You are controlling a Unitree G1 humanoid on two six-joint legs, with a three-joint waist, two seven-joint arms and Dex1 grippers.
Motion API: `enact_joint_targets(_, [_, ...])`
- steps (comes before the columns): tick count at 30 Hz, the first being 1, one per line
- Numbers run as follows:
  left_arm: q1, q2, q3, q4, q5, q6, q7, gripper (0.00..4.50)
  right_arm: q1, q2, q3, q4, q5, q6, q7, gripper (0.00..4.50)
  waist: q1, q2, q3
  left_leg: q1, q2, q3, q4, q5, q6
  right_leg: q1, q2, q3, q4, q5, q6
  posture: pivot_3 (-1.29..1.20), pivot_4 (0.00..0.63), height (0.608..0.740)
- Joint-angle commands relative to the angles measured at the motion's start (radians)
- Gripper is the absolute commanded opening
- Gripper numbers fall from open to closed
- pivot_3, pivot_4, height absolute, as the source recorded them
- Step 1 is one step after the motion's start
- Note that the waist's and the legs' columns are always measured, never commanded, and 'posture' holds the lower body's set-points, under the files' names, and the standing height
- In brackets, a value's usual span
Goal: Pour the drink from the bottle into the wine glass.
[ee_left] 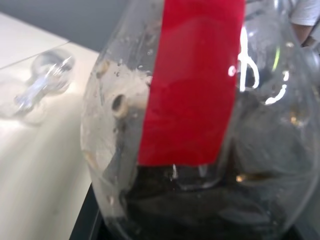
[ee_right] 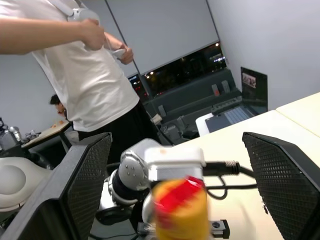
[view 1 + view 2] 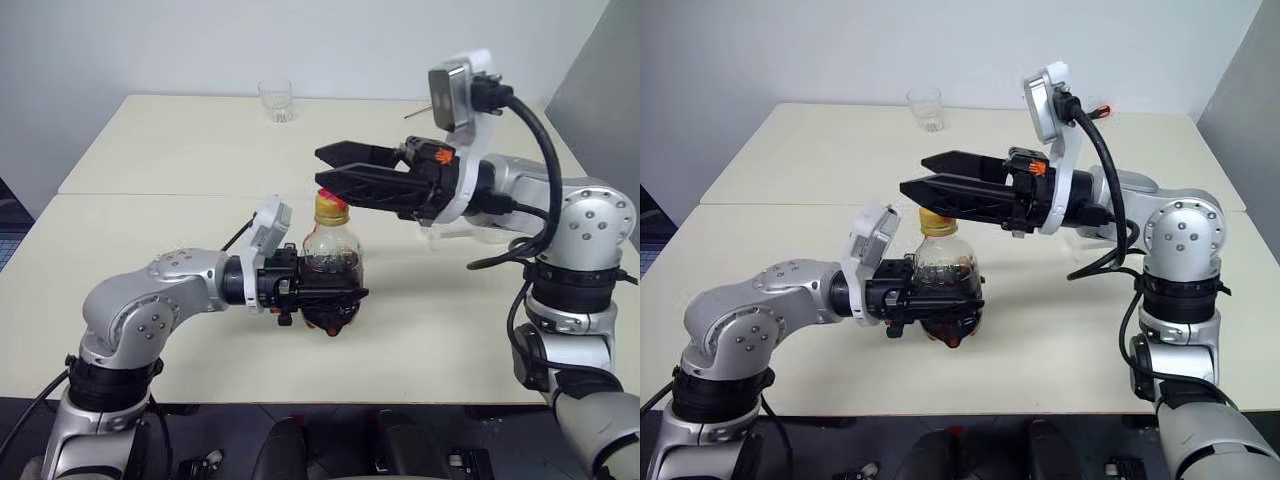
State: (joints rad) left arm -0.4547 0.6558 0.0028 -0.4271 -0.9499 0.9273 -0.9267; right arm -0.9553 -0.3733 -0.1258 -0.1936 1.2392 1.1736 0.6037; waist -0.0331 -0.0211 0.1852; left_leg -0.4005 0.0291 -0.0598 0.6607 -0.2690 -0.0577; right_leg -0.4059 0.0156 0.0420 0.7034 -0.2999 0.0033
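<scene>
The left hand [image 3: 318,290] grips the bottle [image 3: 332,262] by its body, upright above the surface's [image 3: 180,150] near edge, neck up, long axis vertical. The right hand [image 3: 335,172] stands wide open just above the yellowish cap [image 3: 331,209]. To uncap well, it should settle squarely around the cap before closing, the bottle kept vertical.
</scene>
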Motion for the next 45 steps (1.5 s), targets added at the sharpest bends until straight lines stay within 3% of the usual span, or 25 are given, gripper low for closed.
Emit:
enact_joint_targets(1, [-0.002,0.009,0.022,0.026,0.063,-0.073,-0.001,1.99,0.021,0.0,0.0,-0.073,-0.015,-0.039,-0.039,4.46,0.0,0.0,0.0,0.0,0.0,0.0,0.0,0.0,0.0,0.0,0.0,0.0,0.0,0.0,0.0,0.0,0.15,0.74])
enact_joint_targets(9, [-0.007,-0.024,-0.011,0.109,0.192,-0.182,-0.007,1.99,0.066,0.026,0.137,-0.105,-0.33,-0.257,-0.094,4.46,0.0,0.0,0.0,0.0,0.0,0.0,0.0,0.0,0.0,0.0,0.0,0.0,0.0,0.0,0.0,0.0,0.15,0.74])
enact_joint_targets(14, [-0.012,-0.043,-0.047,0.2,0.342,-0.306,0.016,1.99,0.068,0.081,0.181,-0.076,-0.458,-0.343,-0.134,4.46,0.0,0.0,0.0,0.0,0.0,0.001,0.0,0.0,0.0,-0.001,0.0,0.0,-0.001,0.0,0.0,0.0,0.15,0.74])
enact_joint_targets(26, [-0.07,-0.089,-0.063,0.368,0.513,-0.47,0.024,1.99,0.097,0.171,0.25,-0.063,-0.539,-0.336,-0.14,4.46,0.001,0.0,0.0,-0.001,0.0,0.0,0.0,0.0,0.0,-0.001,-0.001,0.0,-0.001,0.0,0.0,0.0,0.15,0.74])
enact_joint_targets(45, [-0.09,-0.154,-0.053,0.378,0.516,-0.488,0.024,1.99,0.095,0.267,0.227,0.057,-0.734,-0.421,-0.255,4.46,0.0,0.0,0.0,-0.001,0.0,0.0,0.0,0.0,0.0,-0.001,-0.001,0.0,0.0,0.0,0.0,0.0,0.15,0.74])
